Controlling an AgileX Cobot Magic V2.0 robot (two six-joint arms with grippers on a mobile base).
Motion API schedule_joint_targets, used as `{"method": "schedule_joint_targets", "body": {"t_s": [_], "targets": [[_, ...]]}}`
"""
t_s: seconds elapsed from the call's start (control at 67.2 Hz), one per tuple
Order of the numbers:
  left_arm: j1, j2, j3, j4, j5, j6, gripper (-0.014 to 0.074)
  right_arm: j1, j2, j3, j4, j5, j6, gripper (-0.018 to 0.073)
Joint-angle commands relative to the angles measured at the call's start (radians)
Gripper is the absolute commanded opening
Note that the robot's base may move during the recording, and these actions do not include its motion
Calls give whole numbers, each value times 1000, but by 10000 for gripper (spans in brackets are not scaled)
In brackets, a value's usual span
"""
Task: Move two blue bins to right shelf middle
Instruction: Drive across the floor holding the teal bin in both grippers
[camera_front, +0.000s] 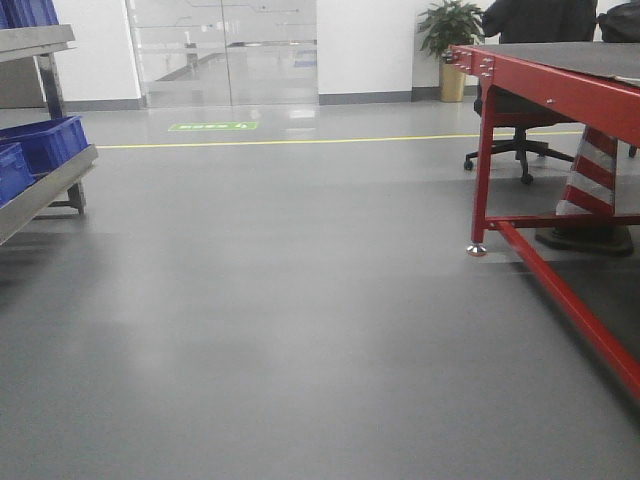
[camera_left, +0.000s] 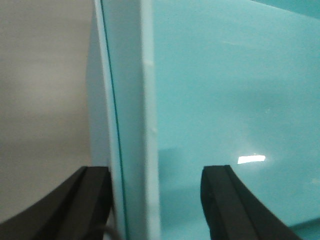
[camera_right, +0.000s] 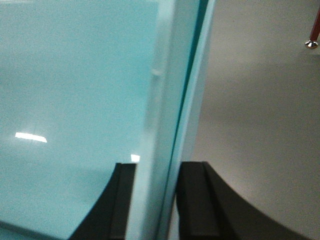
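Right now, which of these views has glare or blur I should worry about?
Left wrist view: the bin is washed out pale, soft-focused, with a white glare spot. Right wrist view: same washed-out bin, two glare patches, blurred rim. Front view: fairly sharp, though the floor mirrors the glass doors.

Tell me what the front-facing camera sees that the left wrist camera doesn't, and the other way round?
Only the front-facing view shows the room: a red table, a shelf holding dark blue bins, and a potted plant. Only the left wrist view shows the left gripper, its black fingers either side of a pale blue bin wall. Both show the grey floor.
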Motion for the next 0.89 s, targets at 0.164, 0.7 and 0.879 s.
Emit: {"method": "schedule_joint_targets", "body": {"t_s": [0.164, 0.7, 0.879], "targets": [[3, -24, -17, 13, -53, 42, -111, -13, -14, -16, -79, -73, -9, -158], [3, -24, -17, 13, -53, 42, -111, -13, -14, -16, -79, -73, -9, -158], [3, -24, -17, 13, -53, 42, -111, -13, -14, -16, -79, -73, -9, -158]]}}
